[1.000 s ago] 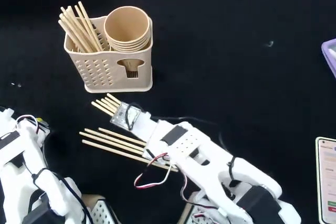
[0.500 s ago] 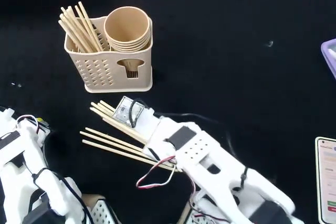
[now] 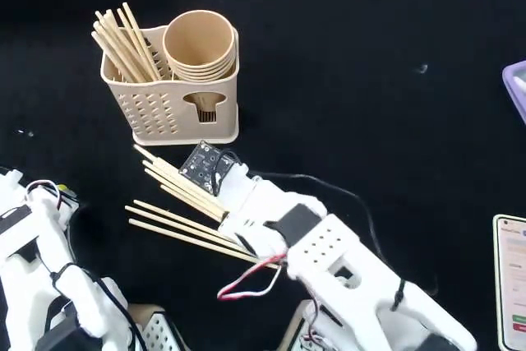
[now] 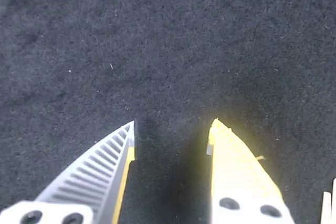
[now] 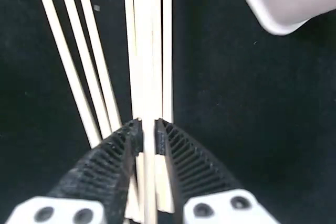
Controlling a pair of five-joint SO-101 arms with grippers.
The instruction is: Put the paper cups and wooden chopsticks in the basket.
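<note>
Holding a single chopstick in the right gripper's (image 5: 148,124) fingers, closed tight, just in front of the basket (image 3: 168,113) of paper cups (image 3: 200,43); with the left gripper's (image 4: 170,129) fingers parted over bare counter (image 4: 157,35)

- We read this as a robotics lab bench: two white printed arms, the left arm (image 3: 33,260) and the right arm (image 3: 329,248), stand side by side.
- Bare red and white wires (image 3: 246,292) loop behind the right gripper (image 5: 148,124)'s fingers.
- Black cloth (image 3: 370,80) lies beneath those fingers.
- A phone (image 3: 511,281) rests well off to their side.
</note>
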